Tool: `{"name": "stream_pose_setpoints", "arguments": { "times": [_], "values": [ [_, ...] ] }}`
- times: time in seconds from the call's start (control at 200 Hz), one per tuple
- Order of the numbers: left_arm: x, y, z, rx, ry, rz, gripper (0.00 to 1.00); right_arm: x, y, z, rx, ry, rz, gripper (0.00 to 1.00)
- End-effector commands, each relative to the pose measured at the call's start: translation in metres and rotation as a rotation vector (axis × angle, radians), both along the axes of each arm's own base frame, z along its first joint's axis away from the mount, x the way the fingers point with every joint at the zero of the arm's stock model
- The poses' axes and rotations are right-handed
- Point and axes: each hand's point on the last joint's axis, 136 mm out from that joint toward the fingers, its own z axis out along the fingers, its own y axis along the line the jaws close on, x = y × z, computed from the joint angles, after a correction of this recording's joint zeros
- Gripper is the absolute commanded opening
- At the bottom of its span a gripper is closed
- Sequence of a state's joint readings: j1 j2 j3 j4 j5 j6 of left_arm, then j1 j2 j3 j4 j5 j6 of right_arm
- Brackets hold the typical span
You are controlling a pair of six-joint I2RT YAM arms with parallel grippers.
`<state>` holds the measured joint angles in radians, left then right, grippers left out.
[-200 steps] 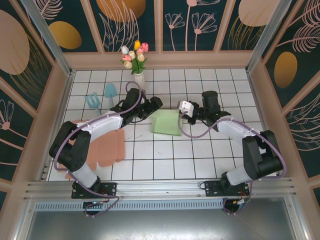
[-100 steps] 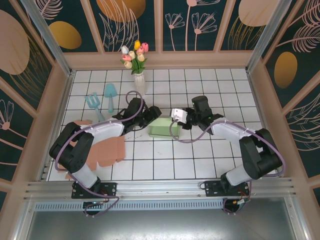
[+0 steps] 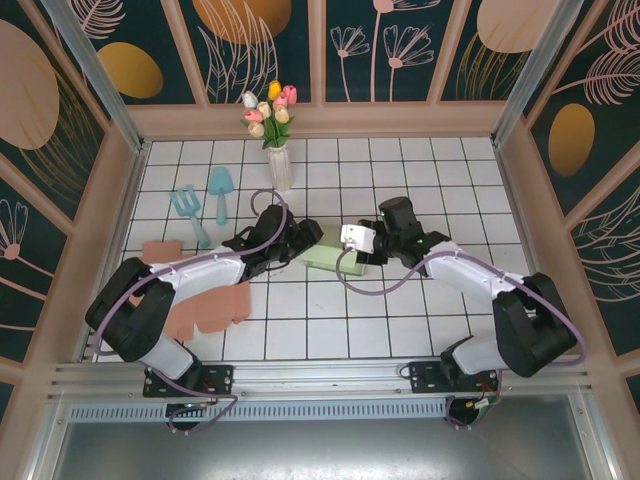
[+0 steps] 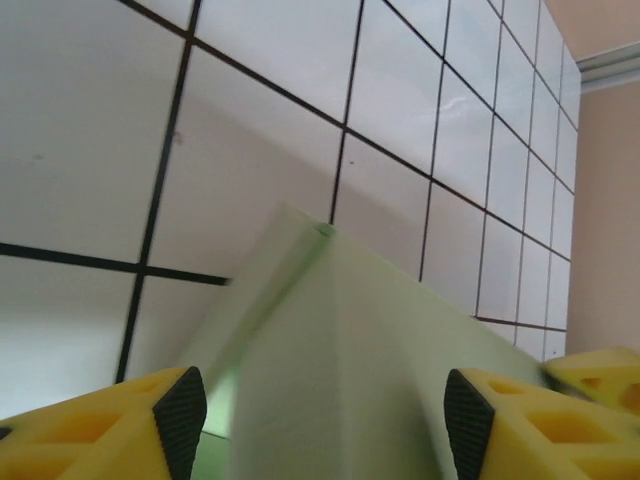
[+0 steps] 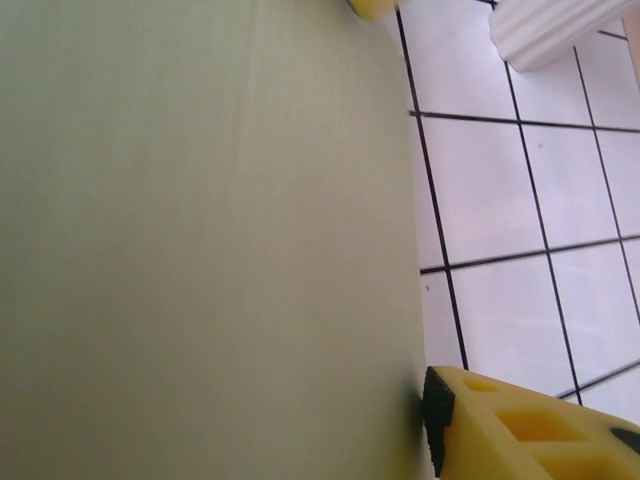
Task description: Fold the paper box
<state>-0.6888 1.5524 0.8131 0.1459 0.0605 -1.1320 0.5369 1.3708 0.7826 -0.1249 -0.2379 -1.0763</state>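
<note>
Jaws of the left gripper (image 4: pixel 315 425) stand parted, black pads (image 4: pixel 180 415) on either side of a pale green folded paper box (image 3: pixel 322 260); whether they press it cannot be told. The right gripper (image 3: pixel 348 258) is likewise spread, one yellow finger (image 5: pixel 500 425) against the box's edge. The box lies on the white tiled table (image 3: pixel 400 320), on the near side of a white ribbed vase (image 3: pixel 279 165), between both grippers. Two teal toy garden tools (image 3: pixel 205 195) lie left of the vase, and salmon flat cardboard sheets (image 3: pixel 205 310) nearer still and farther left.
</note>
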Motion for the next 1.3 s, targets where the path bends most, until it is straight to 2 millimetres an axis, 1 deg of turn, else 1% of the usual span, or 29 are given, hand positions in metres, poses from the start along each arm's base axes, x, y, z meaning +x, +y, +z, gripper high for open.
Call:
{"name": "stream_pose_setpoints", "arguments": {
  "times": [0.0,0.07,0.145,0.195,0.305,0.39,0.41,0.555,0.691,0.766,0.916,1.011,1.041,1.076,1.111,1.206,1.296],
  "values": [
    [-0.005,0.01,-0.01,0.034,0.007,0.031,0.65,-0.012,-0.018,-0.001,-0.082,0.009,-0.02,0.61],
    [-0.007,0.011,-0.015,0.033,0.017,0.035,0.65,-0.017,-0.024,0.005,-0.096,0.007,-0.027,0.62],
    [-0.009,0.011,-0.017,0.035,0.017,0.043,0.65,-0.022,-0.03,0.011,-0.112,0.004,-0.034,0.67],
    [-0.01,0.009,-0.018,0.04,0.016,0.048,0.65,-0.025,-0.036,0.013,-0.139,0.005,-0.04,0.68],
    [-0.012,-0.002,-0.016,0.037,0.007,0.04,0.65,-0.03,-0.051,0.015,-0.2,0.013,-0.079,0.68],
    [-0.014,-0.012,-0.016,0.037,0.008,0.024,0.65,-0.037,-0.059,0.018,-0.222,0.02,-0.085,0.69],
    [-0.014,-0.014,-0.017,0.037,0.009,0.023,0.65,-0.04,-0.056,0.019,-0.224,0.016,-0.071,0.69],
    [-0.013,-0.022,-0.017,0.037,0.011,0.029,0.65,-0.049,-0.058,0.021,-0.219,0.009,-0.06,0.73],
    [-0.006,-0.015,-0.012,0.066,-0.012,0.074,0.64,-0.054,-0.056,0.024,-0.217,0.004,-0.047,0.73],
    [-0.003,-0.012,-0.008,0.078,-0.027,0.089,0.64,-0.056,-0.054,0.029,-0.216,0.002,-0.04,0.73],
    [-0.004,-0.012,-0.008,0.073,-0.023,0.093,0.63,-0.061,-0.047,0.051,-0.193,-0.037,-0.016,0.74],
    [-0.004,-0.011,-0.008,0.077,-0.029,0.099,0.63,-0.069,-0.043,0.067,-0.147,-0.046,-0.007,0.74],
    [-0.004,-0.009,-0.008,0.08,-0.031,0.102,0.61,-0.071,-0.041,0.072,-0.128,-0.044,-0.006,0.74],
    [-0.003,-0.008,-0.007,0.083,-0.034,0.106,0.6,-0.074,-0.04,0.076,-0.108,-0.04,-0.008,0.77],
    [-0.004,-0.007,-0.008,0.084,-0.033,0.108,0.6,-0.076,-0.039,0.081,-0.081,-0.039,-0.019,0.77],
    [-0.007,-0.006,-0.01,0.082,-0.033,0.107,0.59,-0.079,-0.032,0.101,0.044,-0.038,-0.064,0.78],
    [-0.01,-0.005,-0.012,0.089,-0.037,0.113,0.59,-0.072,-0.025,0.132,0.249,-0.044,-0.186,0.77]
  ]
}}
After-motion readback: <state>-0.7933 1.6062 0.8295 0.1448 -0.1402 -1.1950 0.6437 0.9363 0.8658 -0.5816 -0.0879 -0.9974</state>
